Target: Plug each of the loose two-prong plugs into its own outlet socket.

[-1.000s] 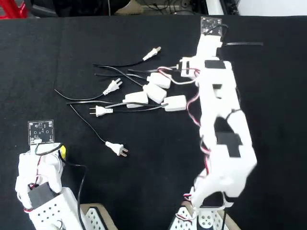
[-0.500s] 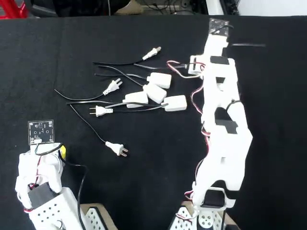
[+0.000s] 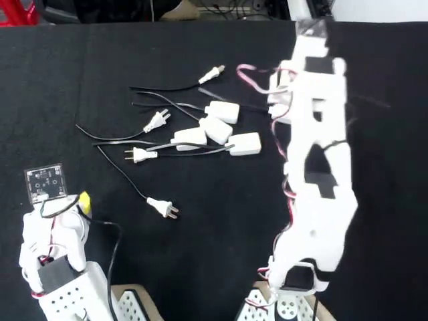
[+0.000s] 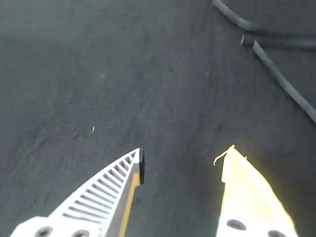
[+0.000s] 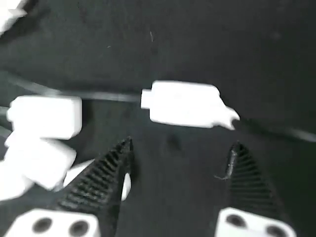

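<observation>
At 7 o'clock on the black table [image 3: 200, 267], the left arm [image 3: 53, 234] sits folded up close to its base. The left gripper [image 4: 185, 153] is let go and partly open. It holds nothing. Its white finger [image 4: 98, 202] and yellow finger [image 4: 247, 197] hang over the table, and black wires [image 4: 276, 74] lie a bit farther out.

Four loose plugs lie on the table, each on a black wire, and none is in a socket. The near plug [image 3: 164, 208] is at 8 o'clock from the middle of the table. The second plug [image 3: 139, 155] is at 9 o'clock, the third plug [image 3: 158, 121] at 10 o'clock, and the far plug [image 3: 212, 73] at 12 o'clock.

The four white sockets [image 3: 215, 128] lie bunched together just toward 12 o'clock from the middle, some touching.

The right arm [image 3: 314, 200] stretches from 6 o'clock up to 1 o'clock. The right gripper [image 5: 181, 148] is open too and holds nothing. One white socket block [image 5: 185, 103] lies just ahead of its black fingers [image 5: 98, 182], not touching them.
</observation>
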